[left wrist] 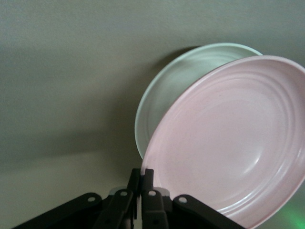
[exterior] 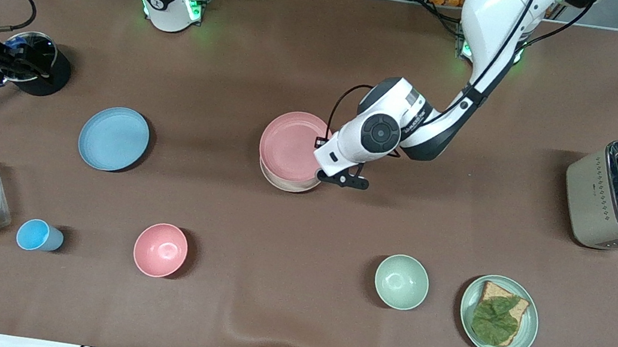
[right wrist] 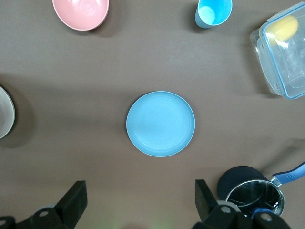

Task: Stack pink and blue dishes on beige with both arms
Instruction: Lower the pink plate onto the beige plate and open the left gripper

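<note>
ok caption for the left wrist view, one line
Left gripper shut on the pink plate's rim, holding it tilted over the beige plate.

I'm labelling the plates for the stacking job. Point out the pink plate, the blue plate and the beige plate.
pink plate [exterior: 289,143], front view, centre of its face.
blue plate [exterior: 114,138], front view, centre.
beige plate [exterior: 283,184], front view, exposed rim under the pink one.

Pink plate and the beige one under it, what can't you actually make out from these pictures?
- Front view: the left gripper is mostly hidden under its own wrist.
- Front view: the pink plate covers the beige plate; only an edge shows.
- Left wrist view: the beige plate looks pale greenish and is largely covered by the tilted pink plate.
- Right wrist view: the right gripper is open over the blue plate; in the front view it is cut off by the edge.
</note>
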`<move>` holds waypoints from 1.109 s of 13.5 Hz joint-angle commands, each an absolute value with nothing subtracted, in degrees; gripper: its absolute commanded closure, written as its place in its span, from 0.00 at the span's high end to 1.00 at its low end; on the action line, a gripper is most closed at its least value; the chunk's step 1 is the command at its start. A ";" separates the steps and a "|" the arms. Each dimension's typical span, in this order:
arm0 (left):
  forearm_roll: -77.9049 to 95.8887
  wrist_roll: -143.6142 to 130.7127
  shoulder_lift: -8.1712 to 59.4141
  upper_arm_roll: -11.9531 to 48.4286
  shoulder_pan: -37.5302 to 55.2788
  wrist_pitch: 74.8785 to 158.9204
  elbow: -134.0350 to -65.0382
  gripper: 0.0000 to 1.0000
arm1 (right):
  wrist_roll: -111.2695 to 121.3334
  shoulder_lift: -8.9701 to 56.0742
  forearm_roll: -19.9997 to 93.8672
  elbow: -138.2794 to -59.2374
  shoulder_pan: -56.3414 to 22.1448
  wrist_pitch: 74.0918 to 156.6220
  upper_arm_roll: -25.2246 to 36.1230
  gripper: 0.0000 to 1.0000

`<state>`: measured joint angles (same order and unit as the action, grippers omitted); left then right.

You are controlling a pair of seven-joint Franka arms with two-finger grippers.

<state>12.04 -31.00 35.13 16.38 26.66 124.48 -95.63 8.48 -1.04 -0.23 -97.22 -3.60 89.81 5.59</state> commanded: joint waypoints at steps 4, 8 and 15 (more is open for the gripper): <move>10.63 -31.73 38.49 16.17 27.68 126.30 -94.04 0.00 | 8.35 -1.05 -0.17 -96.94 -3.43 89.30 5.54 1.00; 10.63 -31.73 39.55 16.17 28.21 127.62 -94.13 0.00 | 8.26 -1.05 -0.09 -97.03 -3.34 89.30 5.62 1.00; 10.63 -31.73 40.87 16.17 28.57 129.20 -93.87 0.00 | 8.17 1.66 -1.14 -96.42 -2.99 87.28 5.62 1.00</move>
